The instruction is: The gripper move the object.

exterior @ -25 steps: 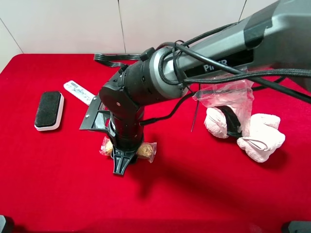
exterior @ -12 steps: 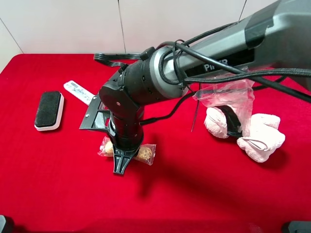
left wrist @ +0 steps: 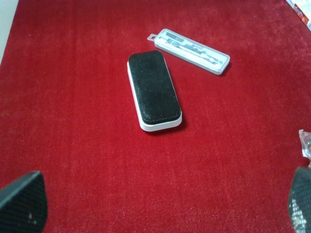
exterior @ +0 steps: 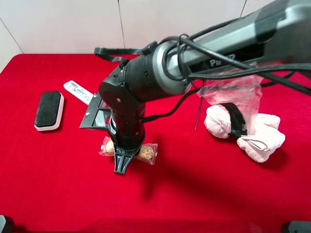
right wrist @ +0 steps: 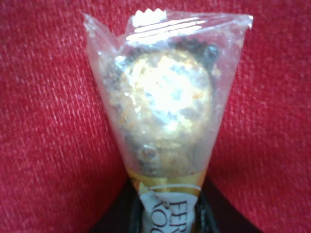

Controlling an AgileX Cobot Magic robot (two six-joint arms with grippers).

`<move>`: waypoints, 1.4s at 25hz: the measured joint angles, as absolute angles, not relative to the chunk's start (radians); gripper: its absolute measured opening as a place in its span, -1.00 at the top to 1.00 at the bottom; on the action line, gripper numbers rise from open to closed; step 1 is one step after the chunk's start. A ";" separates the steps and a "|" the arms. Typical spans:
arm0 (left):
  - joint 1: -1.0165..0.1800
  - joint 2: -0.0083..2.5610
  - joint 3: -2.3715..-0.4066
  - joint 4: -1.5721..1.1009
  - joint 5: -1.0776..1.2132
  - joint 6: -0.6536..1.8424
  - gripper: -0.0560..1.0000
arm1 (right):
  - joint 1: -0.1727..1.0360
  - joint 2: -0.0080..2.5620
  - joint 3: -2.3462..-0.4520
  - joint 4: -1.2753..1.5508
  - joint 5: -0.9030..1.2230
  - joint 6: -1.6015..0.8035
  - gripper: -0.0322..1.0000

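Chocolate packet (right wrist: 163,97), clear plastic over gold-foil balls, pinched in right gripper (exterior: 121,162).

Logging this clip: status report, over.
Left gripper open, empty. Right gripper shut on clear-wrapped gold chocolate pack, on red cloth. Black-topped white brush well clear.

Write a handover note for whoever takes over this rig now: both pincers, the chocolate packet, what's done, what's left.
Right pincer: across the middle, shut on the clear plastic packet of gold-wrapped chocolates, low on the red cloth table; lifted or not, cannot tell.
Left pincer: open, empty, above bare cloth near the black-topped white rectangular block and clear plastic case.
Done: grasp. Left: move the packet, then release.
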State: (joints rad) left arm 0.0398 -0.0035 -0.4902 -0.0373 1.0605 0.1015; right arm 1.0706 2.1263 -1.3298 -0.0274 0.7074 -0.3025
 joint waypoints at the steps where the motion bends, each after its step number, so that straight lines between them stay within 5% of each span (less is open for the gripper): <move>1: 0.040 -0.004 -0.490 -0.037 1.060 0.101 -0.97 | 1.071 2.114 -1.330 -0.027 0.714 -0.302 0.67; 21: 0.040 -0.004 -0.490 -0.037 1.060 0.101 -0.97 | 1.071 1.899 -1.332 0.012 0.927 -0.214 0.67; 35: 0.040 -0.004 -0.490 -0.037 1.060 0.101 -0.97 | 0.932 1.889 -1.583 0.185 1.168 -0.160 0.67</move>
State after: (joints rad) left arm 0.0398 -0.0035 -0.4902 -0.0373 1.0605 0.1015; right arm 0.9322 1.8893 -1.5828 0.1848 1.1678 -0.1600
